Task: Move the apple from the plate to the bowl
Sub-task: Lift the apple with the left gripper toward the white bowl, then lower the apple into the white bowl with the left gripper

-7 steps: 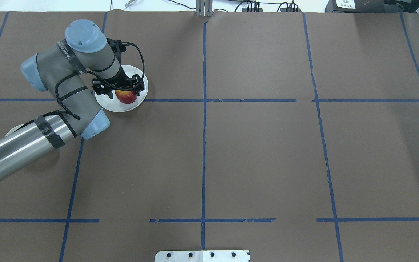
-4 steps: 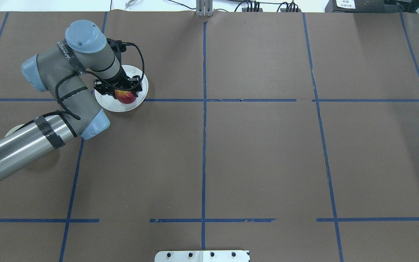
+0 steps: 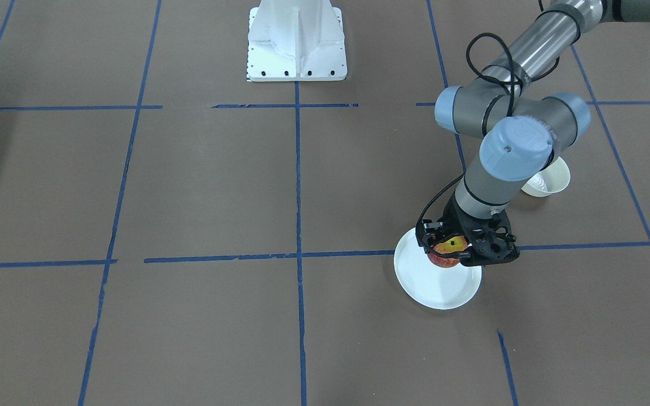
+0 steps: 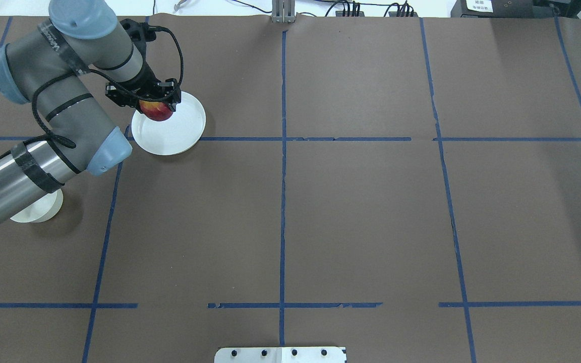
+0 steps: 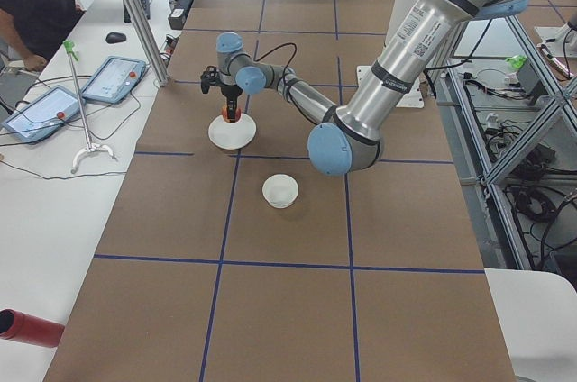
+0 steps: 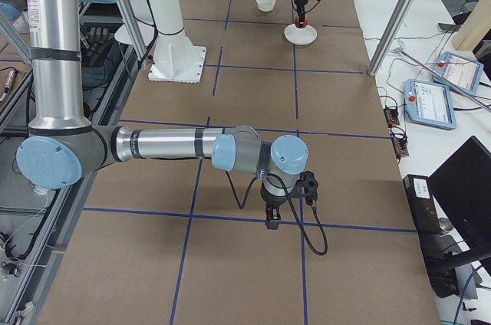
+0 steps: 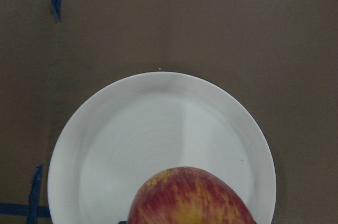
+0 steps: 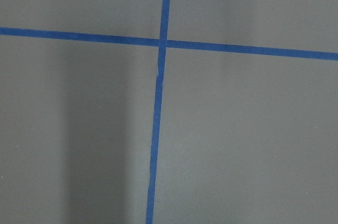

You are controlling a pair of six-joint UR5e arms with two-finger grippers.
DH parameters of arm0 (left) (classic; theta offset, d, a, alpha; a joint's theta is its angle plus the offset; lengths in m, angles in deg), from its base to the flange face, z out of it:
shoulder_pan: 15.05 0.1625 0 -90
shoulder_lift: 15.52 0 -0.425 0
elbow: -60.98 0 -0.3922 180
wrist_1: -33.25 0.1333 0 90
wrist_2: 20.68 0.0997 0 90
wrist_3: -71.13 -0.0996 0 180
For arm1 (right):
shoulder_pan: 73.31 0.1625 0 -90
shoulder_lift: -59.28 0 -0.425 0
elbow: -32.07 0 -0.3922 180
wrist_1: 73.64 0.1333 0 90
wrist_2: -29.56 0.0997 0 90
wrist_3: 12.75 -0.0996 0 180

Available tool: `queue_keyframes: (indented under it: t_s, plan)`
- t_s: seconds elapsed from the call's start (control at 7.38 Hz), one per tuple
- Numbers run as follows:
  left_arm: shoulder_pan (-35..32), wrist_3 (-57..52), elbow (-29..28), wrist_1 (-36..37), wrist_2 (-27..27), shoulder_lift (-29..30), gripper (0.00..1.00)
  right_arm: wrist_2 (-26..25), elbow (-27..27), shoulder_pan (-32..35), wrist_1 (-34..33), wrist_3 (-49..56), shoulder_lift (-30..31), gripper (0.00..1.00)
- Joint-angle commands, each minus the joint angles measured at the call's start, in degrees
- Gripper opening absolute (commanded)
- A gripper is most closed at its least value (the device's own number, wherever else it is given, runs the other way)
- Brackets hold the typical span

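My left gripper point(image 4: 155, 107) is shut on the red and yellow apple point(image 4: 157, 112) and holds it above the far-left part of the flat white plate point(image 4: 177, 132). In the front-facing view the apple point(image 3: 447, 248) hangs over the plate's point(image 3: 437, 282) rim nearest the robot. The left wrist view shows the apple point(image 7: 190, 197) at the bottom, with the bare plate point(image 7: 158, 129) below it. The small cream-white bowl point(image 4: 38, 210) stands nearer the robot, partly under my left forearm; it also shows in the front-facing view point(image 3: 550, 179). My right gripper point(image 6: 270, 214) hovers low over bare table far away; whether it is open I cannot tell.
The table is brown paper with blue tape lines point(image 4: 282, 151). The robot's white base point(image 3: 297, 39) stands at the middle of the near edge. A person sits at a side desk with tablets point(image 5: 108, 80) beyond the table's far edge.
My left gripper closed on the apple, then rose with it and shifted to the far left of the plate. The forearm rose, so more of the bowl shows.
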Motion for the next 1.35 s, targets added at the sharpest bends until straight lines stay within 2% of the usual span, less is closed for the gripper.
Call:
queue_keyframes:
  t_s: [0.0, 0.27, 0.54, 0.68, 0.95, 1.22]
  plan:
    - [-0.82, -2.62, 16.16, 3.35, 0.11, -12.78, 0.00, 0.00, 0.00, 0.00, 0.02, 0.00, -0.04, 1.00]
    - [-1.35, -2.88, 22.88, 1.52, 0.20, -23.16, 0.00, 0.00, 0.00, 0.00, 0.02, 0.00, 0.05, 1.00]
    - [-1.35, -2.01, 22.74, -20.97, 0.29, -39.93, 0.00, 0.00, 0.00, 0.00, 0.02, 0.00, -0.04, 1.00]
    - [-1.44, -2.01, 21.86, -23.35, 0.29, -42.10, 0.00, 0.00, 0.00, 0.00, 0.02, 0.00, 0.05, 1.00]
    - [-1.26, -2.18, 20.63, -23.46, 0.29, -43.17, 0.00, 0.00, 0.00, 0.00, 0.02, 0.00, 0.05, 1.00]
    - [-0.74, -2.27, 16.26, -23.46, 0.29, -40.56, 0.00, 0.00, 0.09, 0.00, -0.07, 0.00, 0.05, 1.00]
